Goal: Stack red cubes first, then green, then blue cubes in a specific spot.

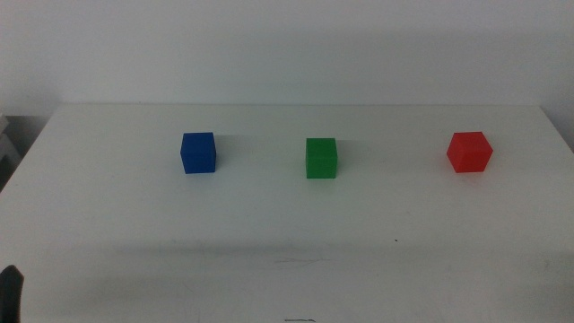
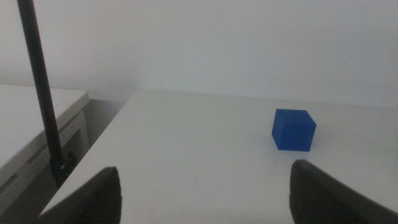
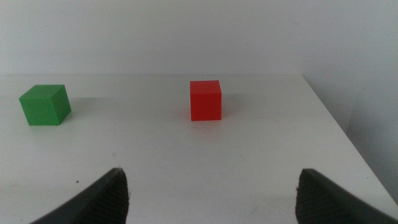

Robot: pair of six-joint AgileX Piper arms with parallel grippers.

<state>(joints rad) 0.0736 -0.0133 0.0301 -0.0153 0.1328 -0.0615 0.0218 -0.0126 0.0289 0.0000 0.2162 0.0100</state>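
Three small cubes sit in a row across a white table [image 1: 287,260], well apart from one another and none yet stacked: the blue cube [image 1: 198,152] toward the left, the green cube [image 1: 321,158] in the middle, the red cube [image 1: 470,152] toward the right. No mark or outline on the tabletop shows where the stack is meant to stand.

The left gripper [image 2: 205,186] waits raised at the near left corner of the table, jaws spread wide, with the blue cube [image 2: 293,129] ahead of it and off to one side. In the middle view only a dark sliver of it shows at the bottom left edge. A thin black pole [image 2: 42,93] stands just off that side of the table.

The right gripper [image 3: 211,190] waits at the near right side, out of the middle view, jaws likewise spread wide and holding nothing. Its wrist camera looks almost straight at the red cube [image 3: 206,99], with the green cube [image 3: 45,104] farther across.

Since red goes down first, the right arm appears best placed to open the job; the cube's faces look roughly square to its open jaws.
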